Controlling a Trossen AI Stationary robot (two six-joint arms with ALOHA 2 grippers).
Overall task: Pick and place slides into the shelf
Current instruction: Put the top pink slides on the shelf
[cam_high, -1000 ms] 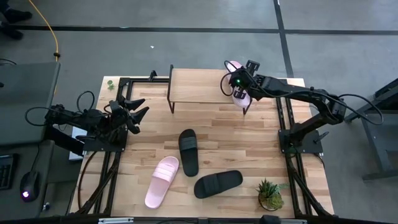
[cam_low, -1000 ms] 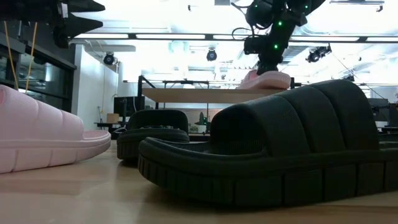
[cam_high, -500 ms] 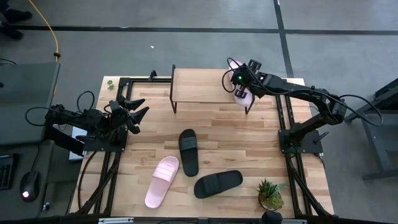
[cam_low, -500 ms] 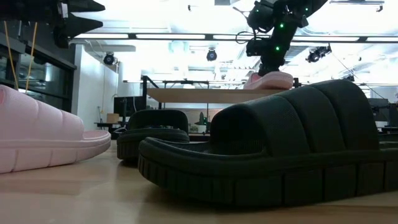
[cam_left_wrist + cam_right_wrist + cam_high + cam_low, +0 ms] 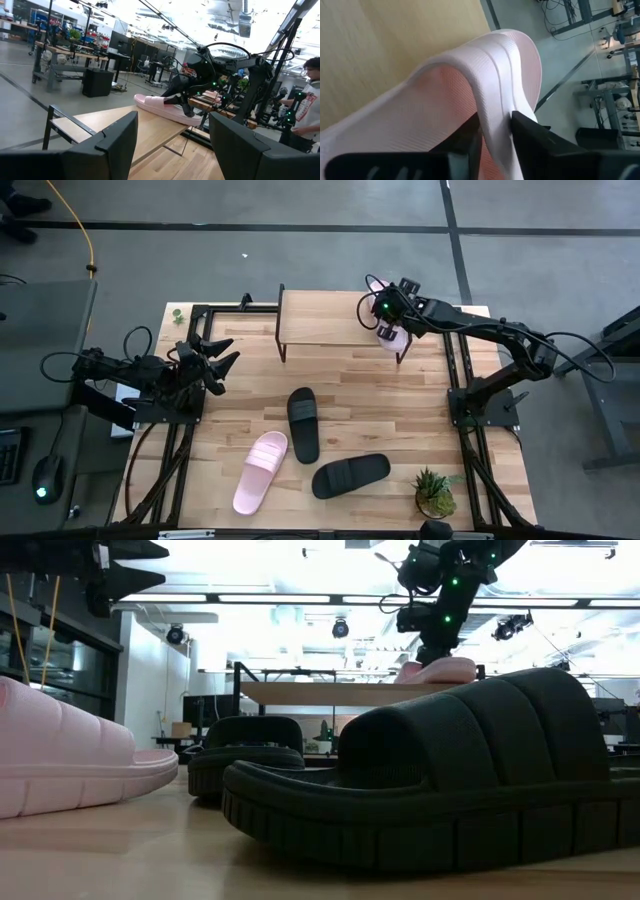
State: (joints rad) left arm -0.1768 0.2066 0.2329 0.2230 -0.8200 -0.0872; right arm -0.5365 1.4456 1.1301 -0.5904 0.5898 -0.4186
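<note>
- The shelf (image 5: 325,318) stands at the far side of the desk (image 5: 400,400).
- One pink slide (image 5: 388,332) lies on the shelf's right end, overhanging its edge.
- The right gripper (image 5: 385,315) has its fingers (image 5: 530,131) either side of that slide's strap.
- Left gripper (image 5: 222,350) waits at the left, fingers apart, empty.
- Second pink slide (image 5: 259,471) and two black slides (image 5: 303,423) (image 5: 350,475) lie on the near desk.

Both arms are dark, almost black, built from slim tubes and thicker joint blocks, with black cables looping beside them. The right arm (image 5: 490,332) has a small green light near its wrist, and several green lights show on it in the low view. The left arm (image 5: 140,370) ends in 2 flat, angular black fingers (image 5: 107,145) with matte surfaces.
</note>
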